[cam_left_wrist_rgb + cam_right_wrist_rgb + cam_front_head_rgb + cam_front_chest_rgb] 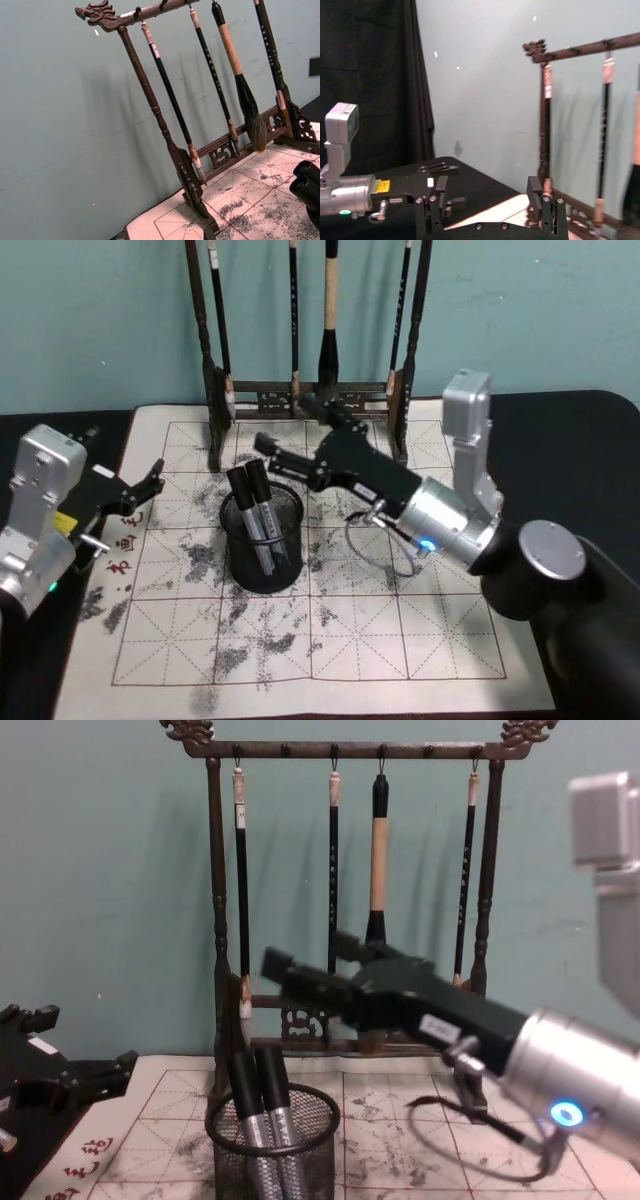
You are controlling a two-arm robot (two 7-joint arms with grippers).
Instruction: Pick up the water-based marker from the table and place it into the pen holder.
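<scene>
The black mesh pen holder (262, 545) (272, 1145) stands on the calligraphy mat. Two water-based markers (256, 502) (262, 1105), grey with black caps, lean upright inside it; their caps (307, 183) also show in the left wrist view. My right gripper (286, 426) (310, 952) (487, 192) hovers just above and behind the holder, open, with nothing between its fingers. My left gripper (143, 490) (85, 1070) rests open over the mat's left edge, apart from the holder.
A tall dark wooden brush rack (310, 395) (350, 750) (165, 135) with several hanging brushes stands at the back of the ink-stained mat (300, 640). A thin cable loop (385, 550) hangs under my right wrist. Black cloth covers the table around the mat.
</scene>
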